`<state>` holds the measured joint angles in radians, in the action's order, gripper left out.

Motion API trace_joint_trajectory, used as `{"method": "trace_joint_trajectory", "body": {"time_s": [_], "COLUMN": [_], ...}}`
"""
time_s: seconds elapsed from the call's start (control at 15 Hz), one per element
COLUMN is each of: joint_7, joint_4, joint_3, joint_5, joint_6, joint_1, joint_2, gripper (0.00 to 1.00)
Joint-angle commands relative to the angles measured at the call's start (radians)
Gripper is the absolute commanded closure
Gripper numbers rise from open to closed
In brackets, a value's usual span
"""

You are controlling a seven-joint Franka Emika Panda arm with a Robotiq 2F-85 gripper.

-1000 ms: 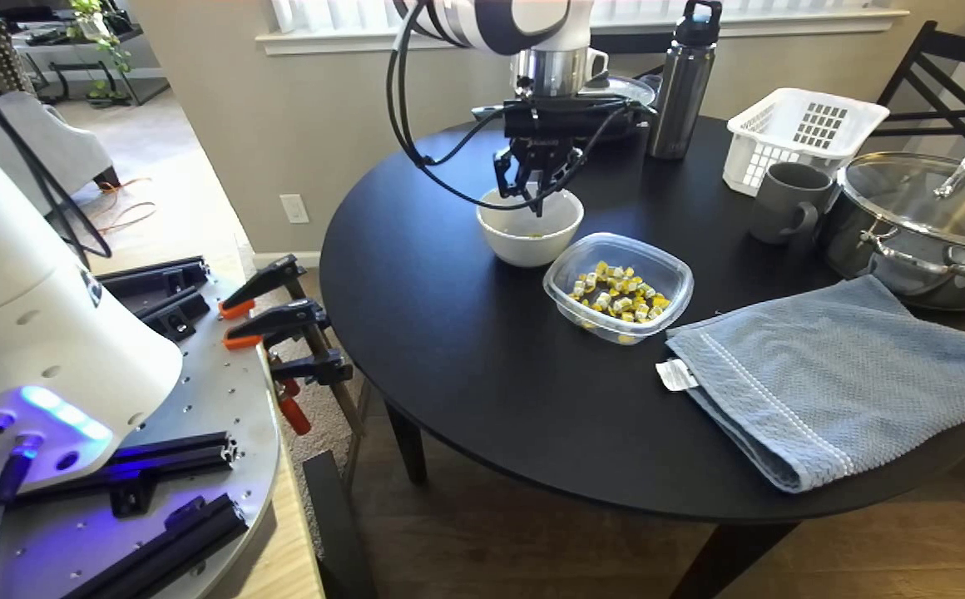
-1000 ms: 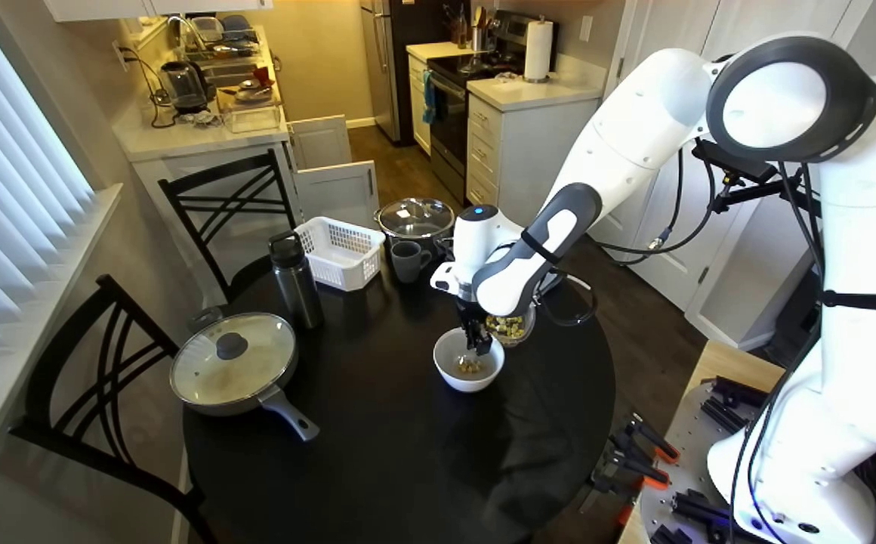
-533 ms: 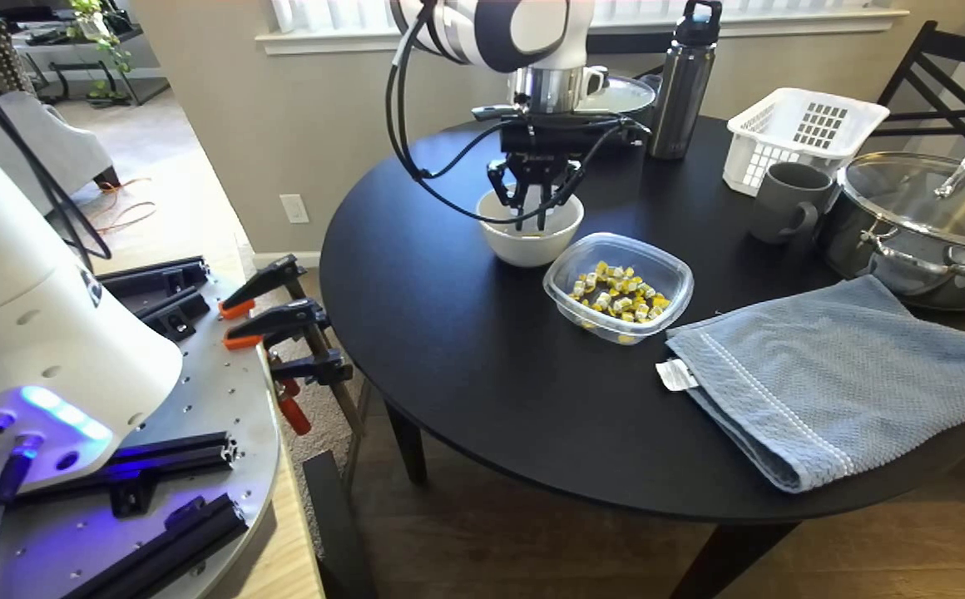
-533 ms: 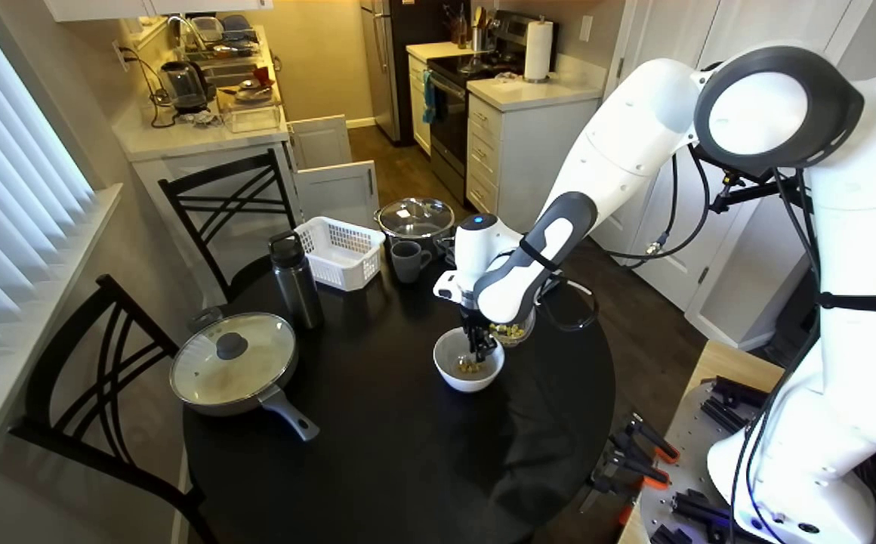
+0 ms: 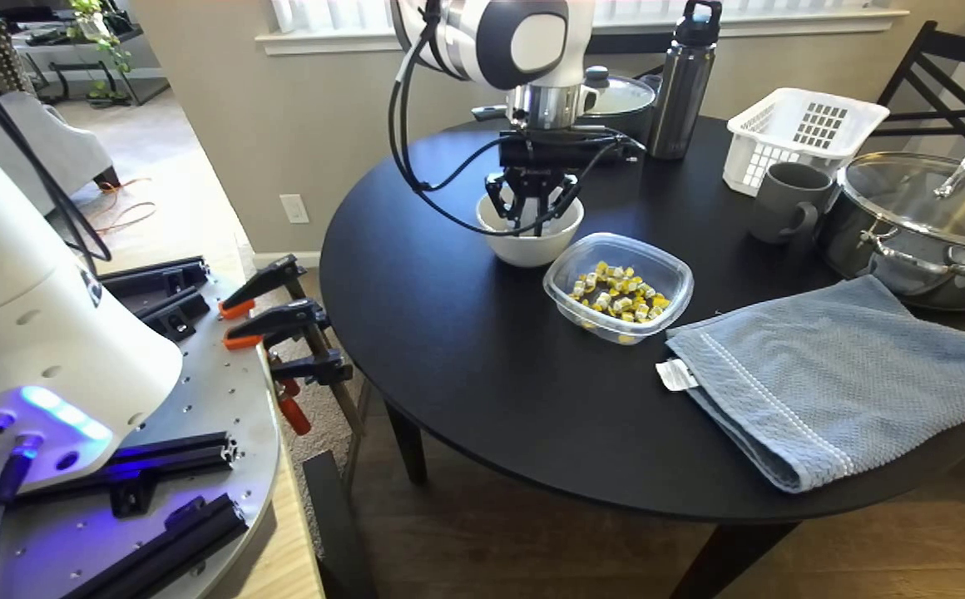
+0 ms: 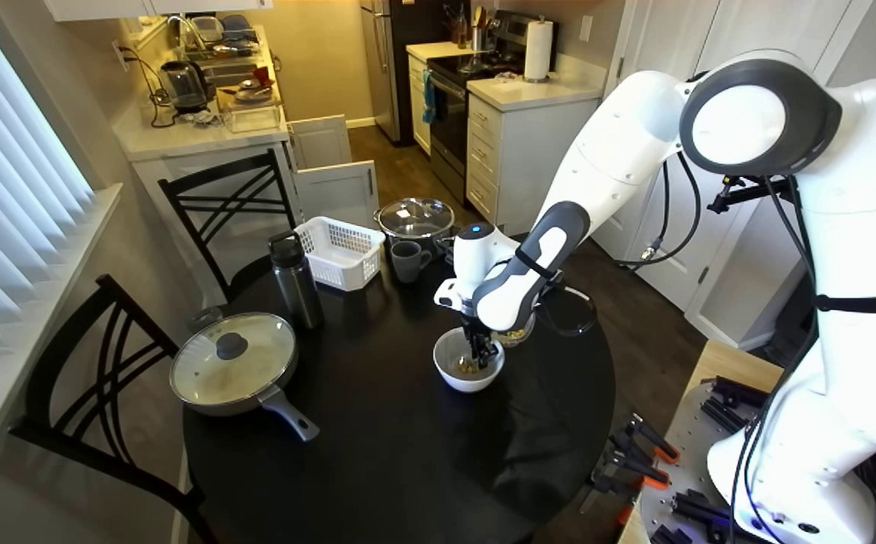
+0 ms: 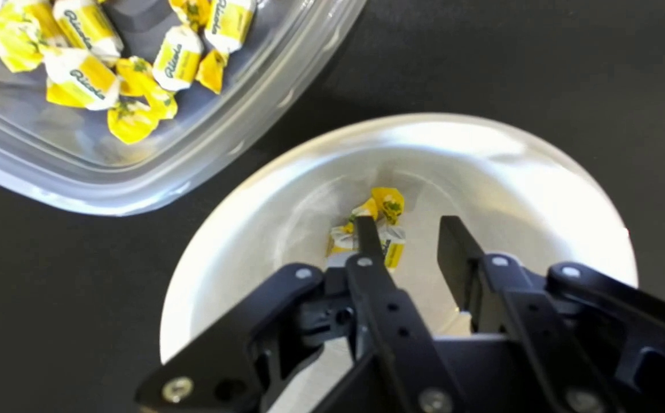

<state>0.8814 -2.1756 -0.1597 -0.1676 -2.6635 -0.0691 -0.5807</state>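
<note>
My gripper point(image 7: 407, 226) is open and empty, pointing down into a white bowl point(image 7: 223, 235). In the wrist view a few yellow-and-white wrapped candies point(image 7: 394, 246) lie on the bowl's floor, partly hidden behind one finger. Whether that finger touches them cannot be told. In both exterior views the gripper point(image 5: 528, 220) point(image 6: 482, 355) has its fingertips inside the bowl point(image 5: 528, 252) point(image 6: 468, 384). A clear plastic container point(image 7: 206, 155) with several more candies point(image 7: 178, 57) stands beside the bowl. It also shows in an exterior view point(image 5: 657, 327).
A blue towel point(image 5: 848, 383) lies by the container on the black round table point(image 5: 482, 383). A lidded pot point(image 5: 919, 266), a grey mug point(image 5: 786, 204), a white basket point(image 5: 749, 158), a steel bottle point(image 5: 682, 104) and a lidded pan point(image 6: 230, 366) stand around.
The arm has come down, and my gripper has lowered deeper into the bowl. It has also turned a little since a second ago. The bowl and the container have not moved.
</note>
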Motion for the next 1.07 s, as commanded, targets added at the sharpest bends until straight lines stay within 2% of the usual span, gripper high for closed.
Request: {"method": "trace_joint_trajectory", "body": {"time_s": [0.0,0.07,0.33,0.53,0.67,0.73,0.8,0.87,0.93,1.0], "joint_7": [-0.016,-0.016,-0.015,-0.010,-0.010,-0.012,-0.012,-0.014,-0.016,-0.017], "joint_4": [0.023,0.025,0.040,0.049,0.053,0.057,0.060,0.063,0.067,0.069], "joint_3": [0.015,0.016,0.018,0.015,0.015,0.017,0.019,0.021,0.025,0.027], "joint_5": [-0.023,-0.023,-0.026,-0.024,-0.024,-0.026,-0.028,-0.030,-0.034,-0.036], "joint_6": [0.024,0.026,0.033,0.040,0.045,0.050,0.054,0.059,0.062,0.065], "joint_1": [0.019,0.021,0.025,0.022,0.022,0.026,0.028,0.031,0.035,0.038], "joint_2": [-0.017,-0.021,-0.038,-0.048,-0.054,-0.058,-0.060,-0.063,-0.067,-0.070], "gripper": [0.42,0.39,0.16,0.08,0.07,0.11,0.10,0.14,0.14,0.26]}}
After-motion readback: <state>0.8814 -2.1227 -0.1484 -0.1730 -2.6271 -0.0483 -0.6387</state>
